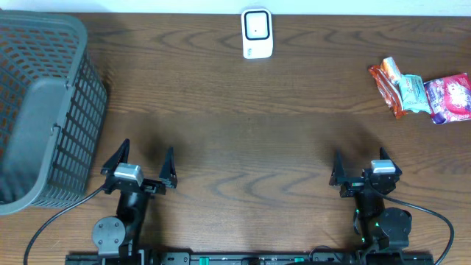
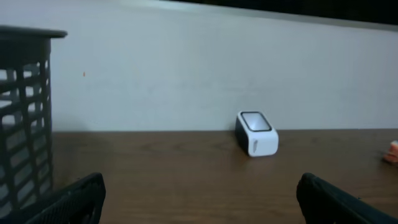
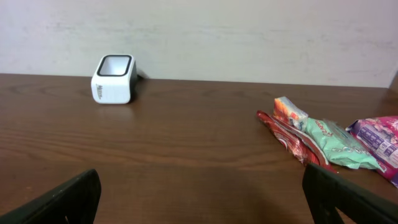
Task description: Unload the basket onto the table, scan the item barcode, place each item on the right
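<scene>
Overhead's left edge cuts off the basket (image 1: 77, 125).

Even, moderate indoor light, faint soft shadows on the dark brown wooden table (image 1: 243, 147), wrist views slightly blurred.

Dark brown wood-grain bench (image 1: 243, 125) right across the overhead view, swirling grain lines from end to end. Meets a plain off-white wall (image 2: 186, 74) along the far edge, just a thin pale strip from above. From the wrist views, bare and smooth, faintly mottled. Topped by a black band (image 2: 311, 6) in the left wrist view, slanting down to the right. Soft, even lighting; gentle sheen on the wood, only faint blurred shadows.
</scene>
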You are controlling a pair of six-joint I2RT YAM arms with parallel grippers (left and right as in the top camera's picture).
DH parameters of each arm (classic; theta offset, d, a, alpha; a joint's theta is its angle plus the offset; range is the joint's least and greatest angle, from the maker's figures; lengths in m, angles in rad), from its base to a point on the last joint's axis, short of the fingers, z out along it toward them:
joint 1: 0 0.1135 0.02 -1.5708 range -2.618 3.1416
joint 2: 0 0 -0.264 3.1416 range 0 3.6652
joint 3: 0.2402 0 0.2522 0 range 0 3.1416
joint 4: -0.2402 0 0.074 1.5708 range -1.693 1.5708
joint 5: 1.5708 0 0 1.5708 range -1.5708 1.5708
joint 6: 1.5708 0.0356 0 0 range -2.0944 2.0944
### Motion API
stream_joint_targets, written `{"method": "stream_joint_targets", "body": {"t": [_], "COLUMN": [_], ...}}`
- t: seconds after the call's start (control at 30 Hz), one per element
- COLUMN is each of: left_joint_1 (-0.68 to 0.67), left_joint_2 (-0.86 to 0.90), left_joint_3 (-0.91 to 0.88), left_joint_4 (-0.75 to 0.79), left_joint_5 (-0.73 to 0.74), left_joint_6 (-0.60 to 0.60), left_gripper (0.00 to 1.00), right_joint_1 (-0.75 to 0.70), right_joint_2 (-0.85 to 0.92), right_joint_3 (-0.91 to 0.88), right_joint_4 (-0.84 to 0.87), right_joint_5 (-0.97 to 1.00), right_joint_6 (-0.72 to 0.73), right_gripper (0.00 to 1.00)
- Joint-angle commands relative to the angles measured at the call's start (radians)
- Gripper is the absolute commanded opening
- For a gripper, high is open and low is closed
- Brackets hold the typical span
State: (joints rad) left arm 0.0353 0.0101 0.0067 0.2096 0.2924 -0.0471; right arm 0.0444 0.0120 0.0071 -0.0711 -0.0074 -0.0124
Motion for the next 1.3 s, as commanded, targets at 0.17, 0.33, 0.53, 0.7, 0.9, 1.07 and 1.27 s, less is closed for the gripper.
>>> {"method": "stream_joint_targets", "body": {"t": [0.17,0.33,0.53,0.7,0.9,1.07,1.27], "left_joint_1": [-0.001,-0.001,-0.001,-0.001,-0.001,-0.001,-0.001], "left_joint_2": [-0.009,-0.009,-0.009,-0.009,-0.009,-0.009,-0.009], "left_joint_3": [-0.003,-0.003,-0.003,-0.003,-0.003,-0.003,-0.003], "left_joint_4": [-0.129,-0.269,-0.273,-0.278,-0.281,-0.286,-0.287], "left_joint_5": [-0.042,-0.132,-0.159,-0.196,-0.222,-0.277,-0.267], "left_joint_6": [0.048,0.063,0.193,0.193,0.158,0.048,0.050], "left_gripper": [0.98,0.98,0.98,0.98,0.98,0.98,0.98], "right_joint_1": [-0.007,-0.007,-0.007,-0.007,-0.007,-0.007,-0.007], "right_joint_2": [-0.006,-0.006,-0.006,-0.006,-0.006,-0.006,-0.006], "right_joint_3": [-0.002,-0.002,-0.002,-0.002,-0.002,-0.002,-0.002], "right_joint_4": [-0.004,-0.004,-0.004,-0.004,-0.004,-0.004,-0.004], "right_joint_5": [-0.005,-0.005,-0.005,-0.005,-0.005,-0.005,-0.005], "right_joint_6": [-0.011,-0.011,-0.011,-0.011,-0.011,-0.011,-0.011], "right_gripper": [0.99,0.99,0.99,0.99,0.99,0.99,0.99]}}
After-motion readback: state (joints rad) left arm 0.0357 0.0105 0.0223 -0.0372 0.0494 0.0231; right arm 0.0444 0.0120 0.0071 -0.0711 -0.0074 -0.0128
